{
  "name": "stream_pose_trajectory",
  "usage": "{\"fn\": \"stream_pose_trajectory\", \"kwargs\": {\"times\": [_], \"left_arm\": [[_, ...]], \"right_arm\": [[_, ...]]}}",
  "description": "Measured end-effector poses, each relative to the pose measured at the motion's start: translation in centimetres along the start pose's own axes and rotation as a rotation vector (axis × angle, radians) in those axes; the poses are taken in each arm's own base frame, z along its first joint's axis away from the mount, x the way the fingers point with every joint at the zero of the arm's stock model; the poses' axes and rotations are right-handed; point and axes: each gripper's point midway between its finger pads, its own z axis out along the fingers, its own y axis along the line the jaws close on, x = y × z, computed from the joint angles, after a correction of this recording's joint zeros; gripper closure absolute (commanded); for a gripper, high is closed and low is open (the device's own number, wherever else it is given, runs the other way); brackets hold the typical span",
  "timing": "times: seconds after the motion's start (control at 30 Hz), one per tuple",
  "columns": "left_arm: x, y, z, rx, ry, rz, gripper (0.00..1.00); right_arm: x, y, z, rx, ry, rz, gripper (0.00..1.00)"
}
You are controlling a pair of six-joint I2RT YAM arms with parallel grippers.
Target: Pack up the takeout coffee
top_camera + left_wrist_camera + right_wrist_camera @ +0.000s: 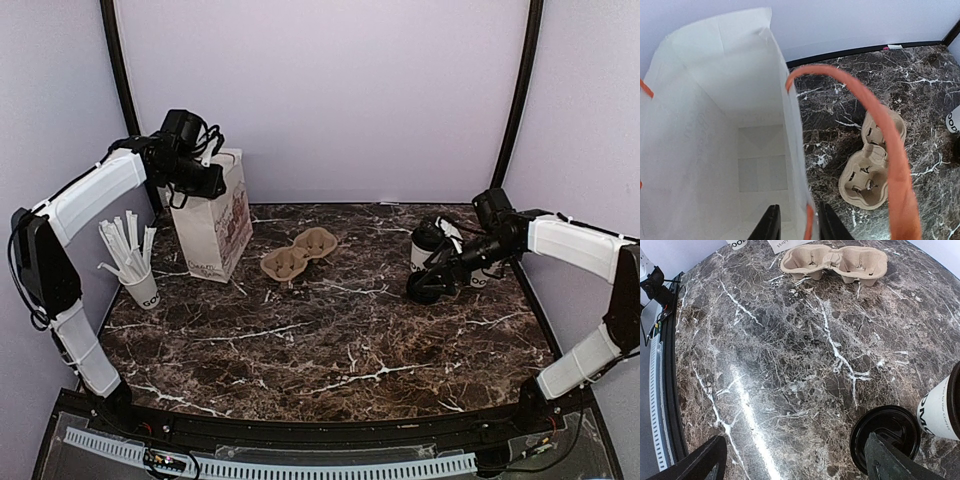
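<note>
Bag mouth readied at far left, coffee not yet lifted

The left claw (799,221) narrowly straddles one wall of the empty tall white paper bag with orange handles (700,150), though I cannot tell if it pinches. The right claw (795,445), fingers wide apart, hovers by the small white paper cup with black plastic lid (424,250) at right. Grip it below the lid and keep it upright. The brown pulp two-cup carrier (865,180) holds nothing.

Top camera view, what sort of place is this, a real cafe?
Probably a robot test booth, not a cafe: plain walls enclose a marble-patterned table holding a paper bag, cup carrier and takeout coffee.
</note>
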Motion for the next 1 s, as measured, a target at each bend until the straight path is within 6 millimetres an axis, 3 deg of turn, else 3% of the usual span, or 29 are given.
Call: {"fn": "stream_pose_trajectory", "kwargs": {"times": [0.17,0.33,0.47,0.53,0.63,0.73,0.9,1.0], "left_arm": [[0.5,0.0,0.0,-0.002,0.031,0.024,0.94],[-1.3,0.0,-1.9,0.002,-0.022,0.048,1.00],[-2.5,-0.6,-4.9,0.035,-0.084,0.077,1.00],[-3.4,-1.3,-7.4,0.065,-0.142,0.097,1.00],[-4.9,-3.4,-11.6,0.132,-0.245,0.139,1.00],[-6.2,-6.8,-16.9,0.238,-0.371,0.201,1.00],[-5.8,-12.9,-21.4,0.438,-0.456,0.301,1.00],[-4.6,-16.4,-22.7,0.540,-0.457,0.363,1.00]], "right_arm": [[0.1,-0.1,0.1,0.005,0.006,0.002,0.03],[0.2,-0.2,0.1,0.008,0.009,0.003,0.03],[0.4,-0.3,0.2,0.005,0.014,0.008,0.03],[0.4,-0.3,0.3,0.004,0.016,0.011,0.03],[0.5,-0.4,0.3,0.006,0.018,0.011,0.04],[0.5,-0.4,0.3,0.009,0.020,0.011,0.04],[0.7,-0.9,0.2,0.037,0.035,0.014,0.04],[0.4,-1.4,-0.6,0.067,0.028,0.017,0.04]]}}
